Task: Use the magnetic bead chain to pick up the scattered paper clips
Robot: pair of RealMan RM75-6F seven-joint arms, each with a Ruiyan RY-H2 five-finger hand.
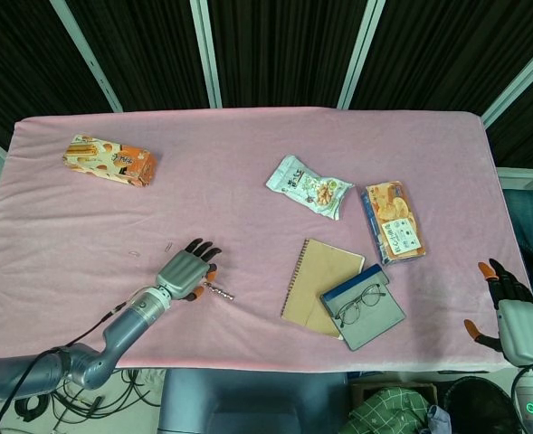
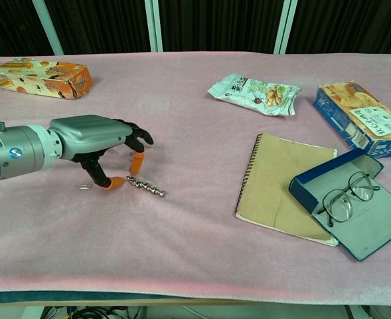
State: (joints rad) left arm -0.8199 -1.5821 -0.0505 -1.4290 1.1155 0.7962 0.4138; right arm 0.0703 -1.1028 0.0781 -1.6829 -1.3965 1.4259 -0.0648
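Observation:
The magnetic bead chain [image 2: 146, 187] is a short silver string lying on the pink cloth; the head view shows the chain [image 1: 219, 290] just right of my left hand [image 1: 186, 271]. That left hand [image 2: 99, 136] hovers low with its fingers spread, holding nothing. Its orange fingertips [image 2: 137, 159] are just above and beside the chain's left end. One paper clip [image 2: 83, 186] lies by the thumb. Two more paper clips [image 1: 168, 246] [image 1: 134, 254] lie to the hand's left. My right hand [image 1: 510, 312] stays past the table's right corner, fingers apart and empty.
An orange snack box [image 1: 109, 159] lies at the far left. A snack bag [image 1: 308, 186] and a blue-orange box [image 1: 392, 220] lie right of centre. A brown notebook [image 1: 320, 285] and an open blue case with glasses [image 1: 363, 307] sit near the front edge.

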